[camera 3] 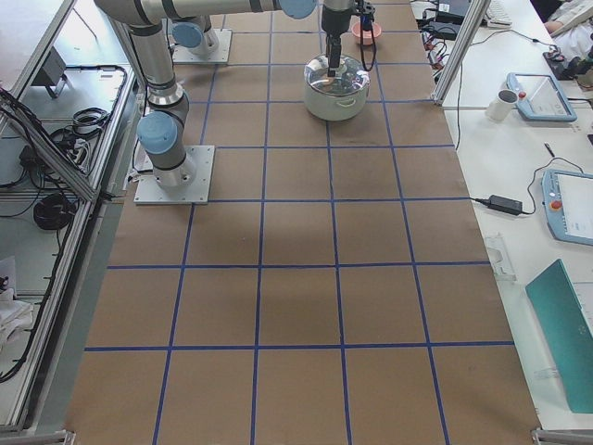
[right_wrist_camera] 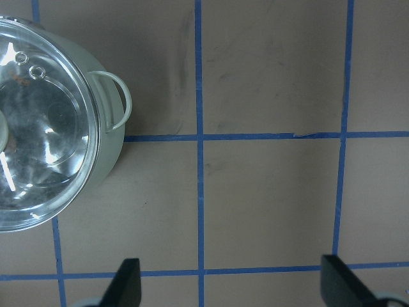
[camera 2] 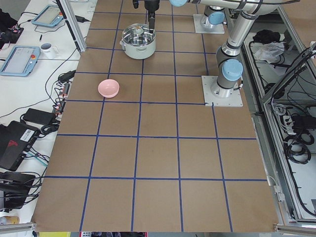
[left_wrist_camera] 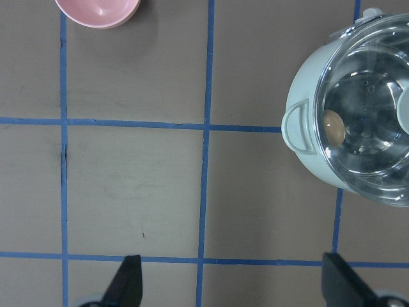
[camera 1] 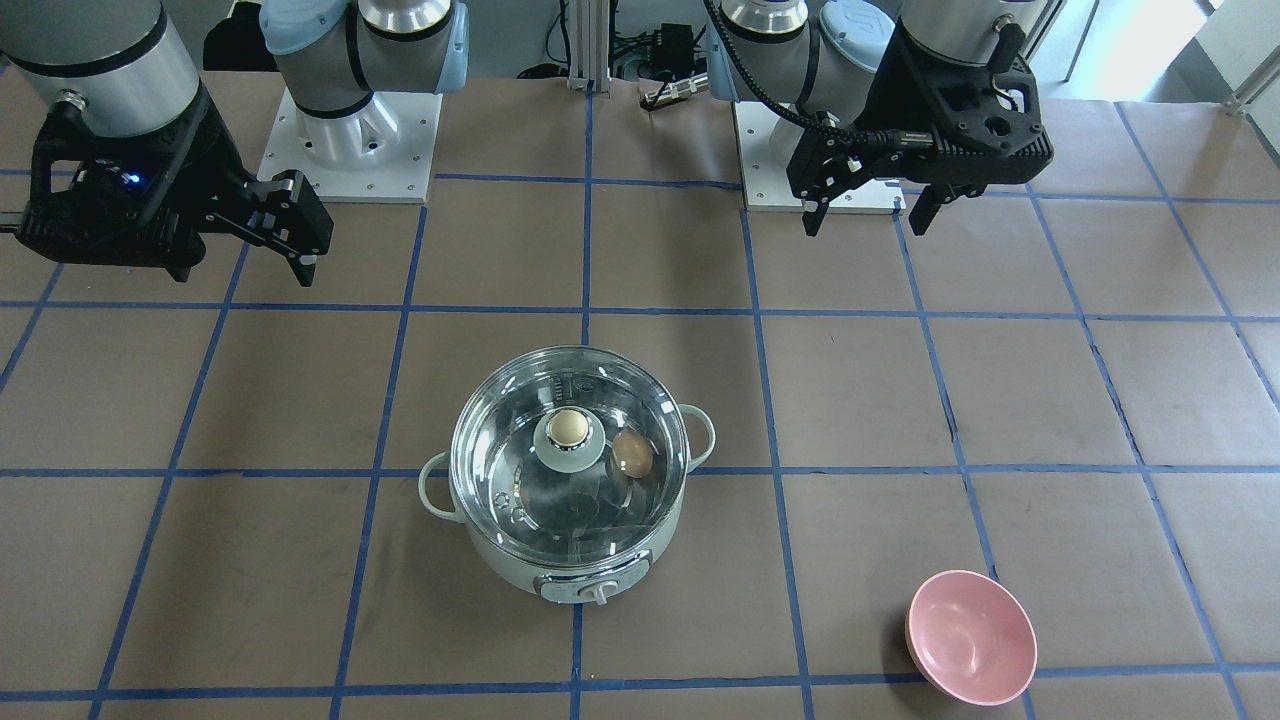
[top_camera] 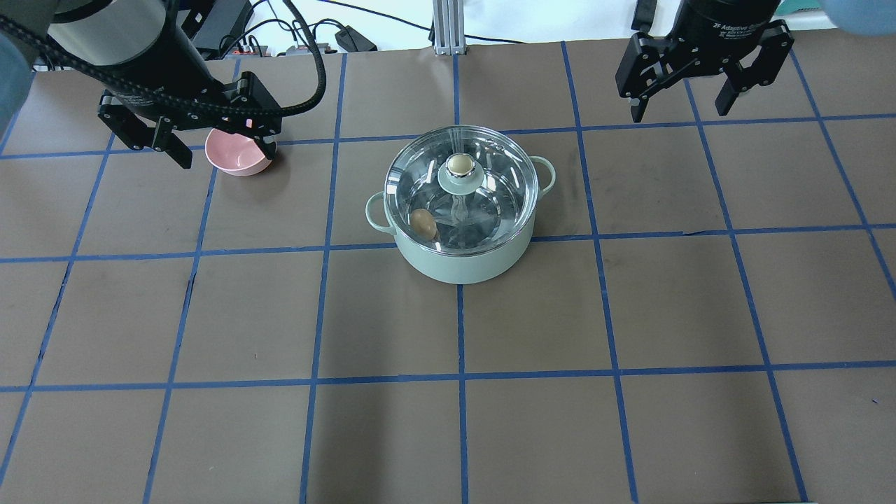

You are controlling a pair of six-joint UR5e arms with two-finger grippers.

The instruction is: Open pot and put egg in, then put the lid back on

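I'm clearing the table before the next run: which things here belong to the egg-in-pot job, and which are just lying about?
Part of the job: pot; lid, seated on it; egg, inside under the glass.
Lying about: pink bowl.

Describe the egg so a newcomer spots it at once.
Find the central mint-green pot, closed by its glass lid. Through the glass, the egg lies near the wall on the robot's left side: small, brown, oval, unlike the round beige knob.
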